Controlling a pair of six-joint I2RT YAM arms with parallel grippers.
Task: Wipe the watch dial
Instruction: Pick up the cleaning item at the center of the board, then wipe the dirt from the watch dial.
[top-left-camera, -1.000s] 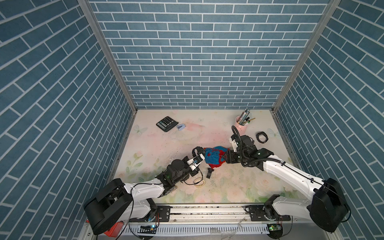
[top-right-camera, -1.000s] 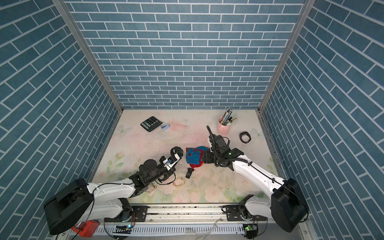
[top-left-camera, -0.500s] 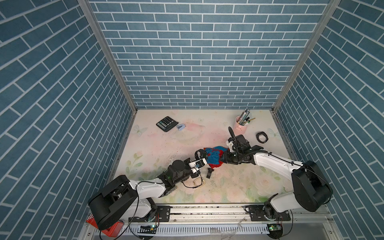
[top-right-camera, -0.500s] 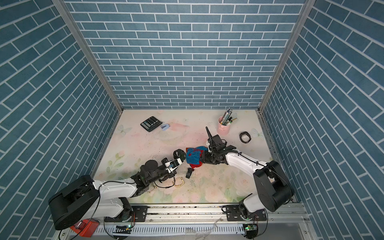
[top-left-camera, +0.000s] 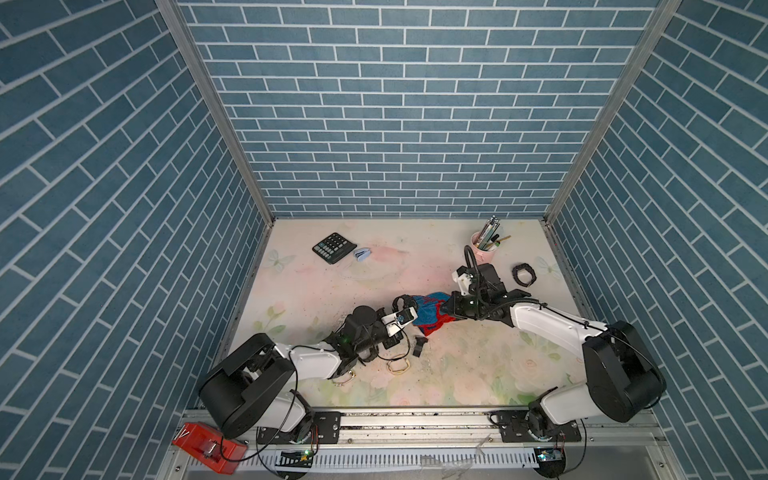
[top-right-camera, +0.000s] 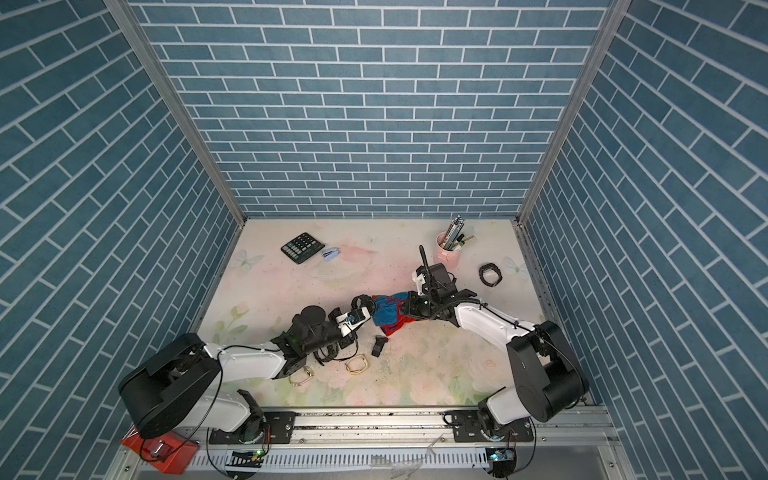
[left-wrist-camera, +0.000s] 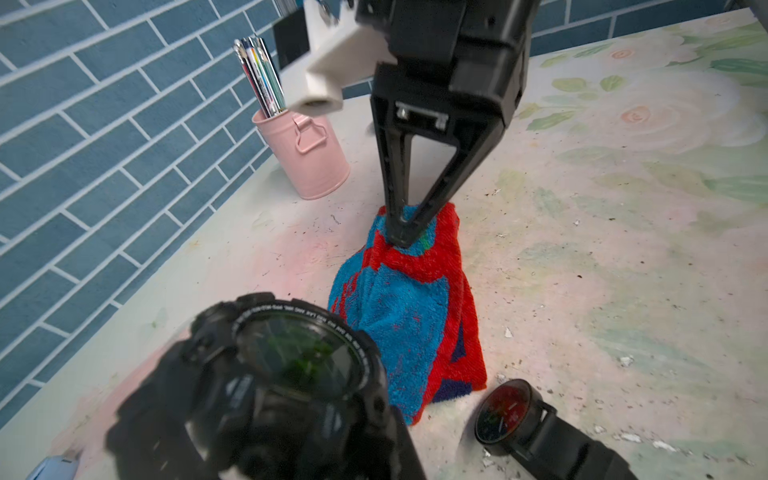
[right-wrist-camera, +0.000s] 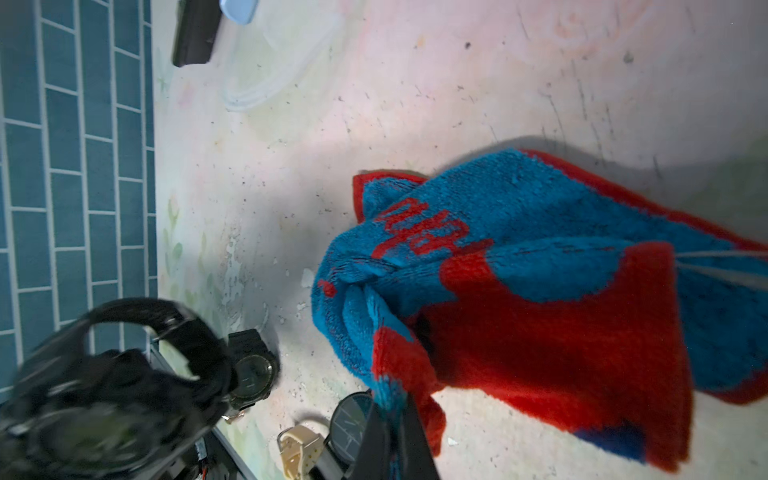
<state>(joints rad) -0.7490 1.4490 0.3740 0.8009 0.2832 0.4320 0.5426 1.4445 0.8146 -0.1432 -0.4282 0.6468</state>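
Observation:
A chunky black watch (left-wrist-camera: 291, 365) with a round glass dial sits tilted, dial up, in my left gripper (top-left-camera: 404, 314), which is shut on it just above the table. Both top views show the watch (top-right-camera: 360, 303) beside the red and blue cloth (top-left-camera: 430, 316) (top-right-camera: 388, 314). My right gripper (left-wrist-camera: 400, 240) is shut on the far end of that cloth, pinching a fold between its fingertips (right-wrist-camera: 390, 419). The rest of the cloth (right-wrist-camera: 540, 291) drapes onto the table. The cloth's near edge lies right next to the held watch's dial; I cannot tell whether they touch.
A second black watch (left-wrist-camera: 509, 409) with a dark round face lies by the cloth's near corner. Gold-coloured watches (top-left-camera: 399, 365) (top-left-camera: 345, 375) lie near the left arm. A pink cup of pens (top-left-camera: 484, 245), a calculator (top-left-camera: 334, 247) and a black watch (top-left-camera: 524, 274) sit further back.
My right gripper has stayed at the cloth's end, and its arm's elbow has swung in from the right. My left gripper carried the watch a little closer to the cloth.

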